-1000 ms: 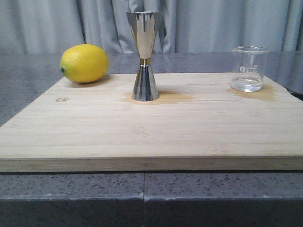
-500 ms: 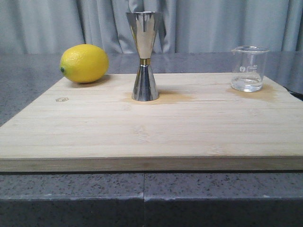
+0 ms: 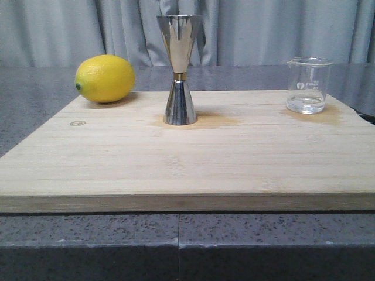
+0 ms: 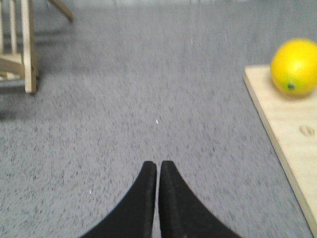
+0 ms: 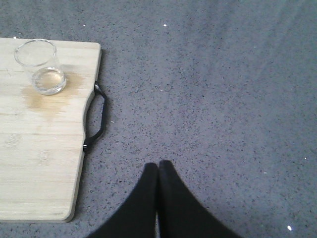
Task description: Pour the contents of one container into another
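A grey speckled table (image 3: 35, 88) carries a wooden board (image 3: 187, 158), with a wooden rack (image 4: 20, 49) standing off at nine o'clock.

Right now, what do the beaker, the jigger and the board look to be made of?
Beaker: clear glass by the look, see-through walls with white printed marks; clear plastic can't be ruled out. Jigger: polished steel or similar metal, mirror reflections, with a thin gold band at the waist. Board: pale wood, possibly bamboo, matte with visible strip grain; darker damp-looking stains under both vessels.

place: lab-style tabletop | cues: grey curtain (image 3: 58, 29), speckled counter (image 3: 176, 240), bamboo board (image 3: 187, 158)
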{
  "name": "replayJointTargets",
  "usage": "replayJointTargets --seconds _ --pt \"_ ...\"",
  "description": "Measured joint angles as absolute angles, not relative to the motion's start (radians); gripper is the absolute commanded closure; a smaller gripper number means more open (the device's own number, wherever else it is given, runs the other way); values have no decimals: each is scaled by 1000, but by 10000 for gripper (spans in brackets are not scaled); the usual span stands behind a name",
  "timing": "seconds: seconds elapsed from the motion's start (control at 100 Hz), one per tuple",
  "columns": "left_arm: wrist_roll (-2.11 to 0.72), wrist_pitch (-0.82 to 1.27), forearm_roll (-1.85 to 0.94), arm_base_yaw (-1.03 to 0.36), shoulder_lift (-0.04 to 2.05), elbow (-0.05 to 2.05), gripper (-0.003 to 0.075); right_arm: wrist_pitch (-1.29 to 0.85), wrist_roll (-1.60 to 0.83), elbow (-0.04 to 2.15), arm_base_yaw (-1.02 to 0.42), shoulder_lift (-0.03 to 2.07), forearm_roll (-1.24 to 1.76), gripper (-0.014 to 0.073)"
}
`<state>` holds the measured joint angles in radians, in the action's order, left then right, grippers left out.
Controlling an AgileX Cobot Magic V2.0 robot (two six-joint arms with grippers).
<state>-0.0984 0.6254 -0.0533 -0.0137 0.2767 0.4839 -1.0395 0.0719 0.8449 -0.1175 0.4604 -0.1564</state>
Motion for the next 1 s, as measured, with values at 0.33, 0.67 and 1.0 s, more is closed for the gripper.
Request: replayJointTargets --seconds 0.33,0.67,1.0 --pt "-121 275 -101 19 2 74 739 -1040 72 845 -117 460 -157 666" --pt "-60 96 -28 -44 -6 -4 739 -1044 72 845 -117 460 -159 666" --pt "-60 81 -28 -44 -6 -4 739 -1049 72 845 -117 460 -159 666"
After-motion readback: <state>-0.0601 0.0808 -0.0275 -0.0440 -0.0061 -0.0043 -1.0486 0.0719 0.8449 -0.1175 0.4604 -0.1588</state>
